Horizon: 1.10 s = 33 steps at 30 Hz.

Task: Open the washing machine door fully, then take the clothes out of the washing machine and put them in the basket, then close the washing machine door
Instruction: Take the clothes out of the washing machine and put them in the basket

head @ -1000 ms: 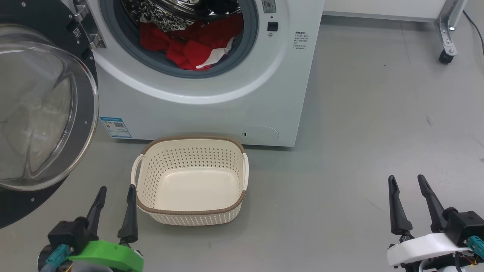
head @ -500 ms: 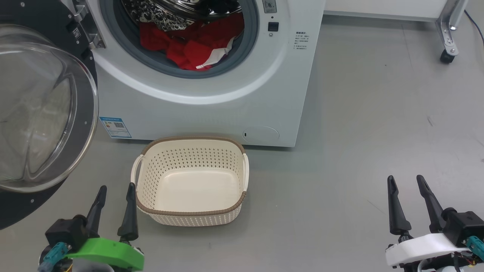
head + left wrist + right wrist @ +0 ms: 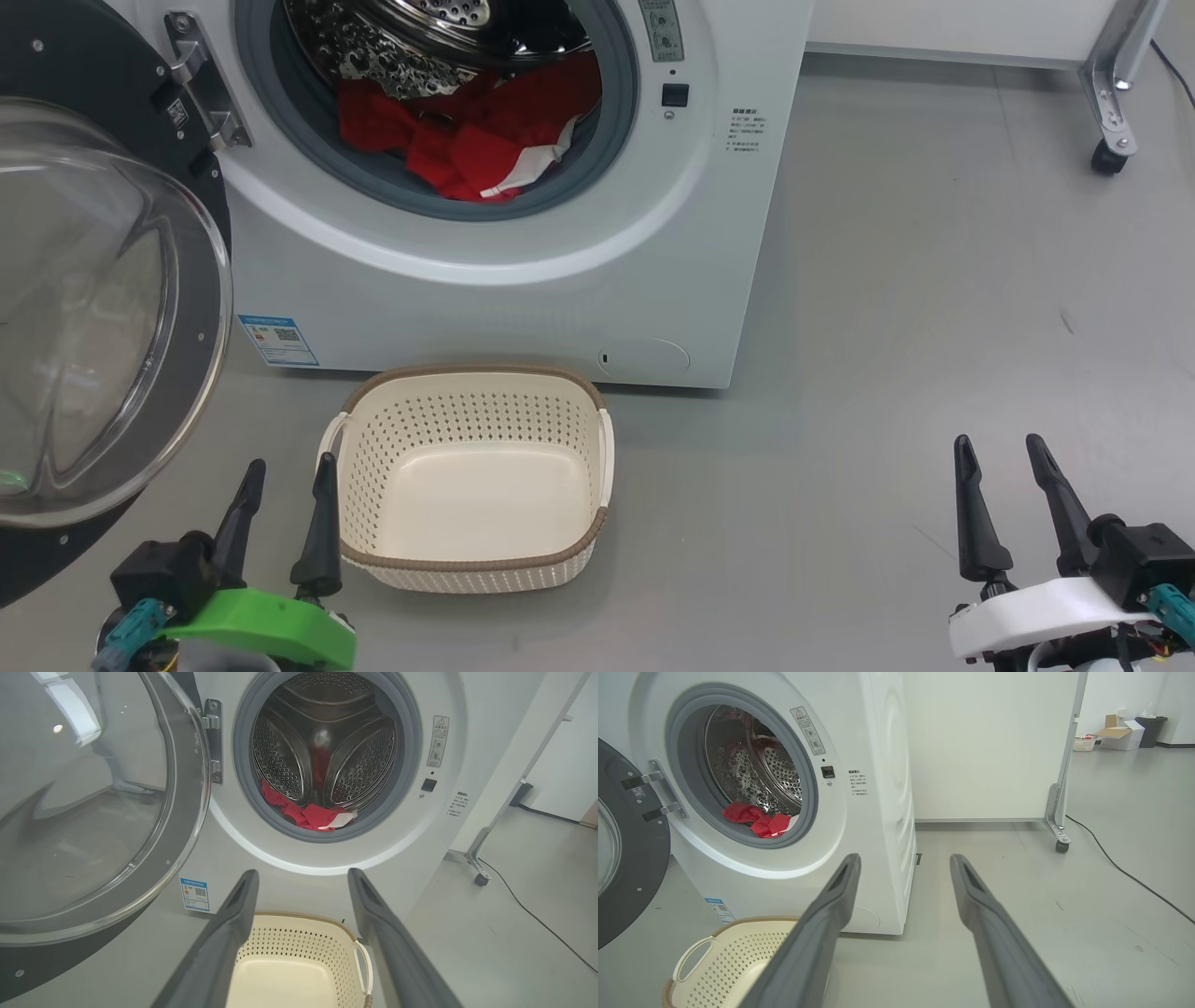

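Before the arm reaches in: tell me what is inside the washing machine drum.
Red clothes with a white panel lie heaped at the lower front of the drum, against the grey gasket. The perforated steel walls above them are bare. Anything beneath the heap is covered.

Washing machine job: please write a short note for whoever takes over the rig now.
The left tool is open and empty, beside the cream perforated plastic basket.
The right tool is open and empty, over the grey floor.
The round glossy black door with glass bowl is swung open to the left.
The red jersey clothes lie inside the white front-loading washing machine.
The basket stands before it, nothing inside.
Done: door opened, it seems. Left: clothes into basket, then close door.
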Motion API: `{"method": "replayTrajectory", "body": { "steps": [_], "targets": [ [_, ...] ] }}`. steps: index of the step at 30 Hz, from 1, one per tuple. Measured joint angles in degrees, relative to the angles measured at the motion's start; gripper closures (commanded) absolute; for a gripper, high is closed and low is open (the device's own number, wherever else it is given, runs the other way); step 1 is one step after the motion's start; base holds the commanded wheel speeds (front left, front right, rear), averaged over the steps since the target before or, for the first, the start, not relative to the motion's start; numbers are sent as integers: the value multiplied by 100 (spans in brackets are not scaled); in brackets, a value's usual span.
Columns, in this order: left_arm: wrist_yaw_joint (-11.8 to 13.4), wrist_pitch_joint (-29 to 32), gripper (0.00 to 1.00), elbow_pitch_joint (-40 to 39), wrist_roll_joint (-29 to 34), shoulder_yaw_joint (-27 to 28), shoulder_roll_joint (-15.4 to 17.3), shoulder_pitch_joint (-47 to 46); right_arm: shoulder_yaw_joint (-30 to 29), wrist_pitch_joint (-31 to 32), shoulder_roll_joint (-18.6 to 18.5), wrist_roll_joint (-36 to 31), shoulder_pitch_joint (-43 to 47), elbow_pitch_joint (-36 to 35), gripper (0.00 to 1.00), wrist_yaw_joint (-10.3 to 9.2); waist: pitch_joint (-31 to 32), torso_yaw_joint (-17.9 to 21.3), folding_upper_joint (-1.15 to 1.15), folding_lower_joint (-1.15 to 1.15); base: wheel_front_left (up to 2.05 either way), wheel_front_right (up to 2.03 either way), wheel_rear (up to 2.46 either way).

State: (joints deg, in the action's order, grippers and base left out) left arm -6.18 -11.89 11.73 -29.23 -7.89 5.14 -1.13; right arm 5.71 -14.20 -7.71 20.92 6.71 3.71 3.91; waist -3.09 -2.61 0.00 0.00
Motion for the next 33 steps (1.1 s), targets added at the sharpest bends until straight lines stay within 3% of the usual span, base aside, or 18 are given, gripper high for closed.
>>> {"method": "replayTrajectory", "body": {
  "steps": [18, 33],
  "targets": [
    [-12, 3, 0, -81, 168, -166, 132, 0, -12, 0, 52, 1, -4, 44, 0, 8, 21, -24, 0, 0, 129, -129, 0],
    [-15, 3, 0, -76, 168, -285, 132, 20, -12, 0, 58, 0, -5, 89, 0, 45, 50, 18, 0, 0, 75, -75, 0]
  ]
}}
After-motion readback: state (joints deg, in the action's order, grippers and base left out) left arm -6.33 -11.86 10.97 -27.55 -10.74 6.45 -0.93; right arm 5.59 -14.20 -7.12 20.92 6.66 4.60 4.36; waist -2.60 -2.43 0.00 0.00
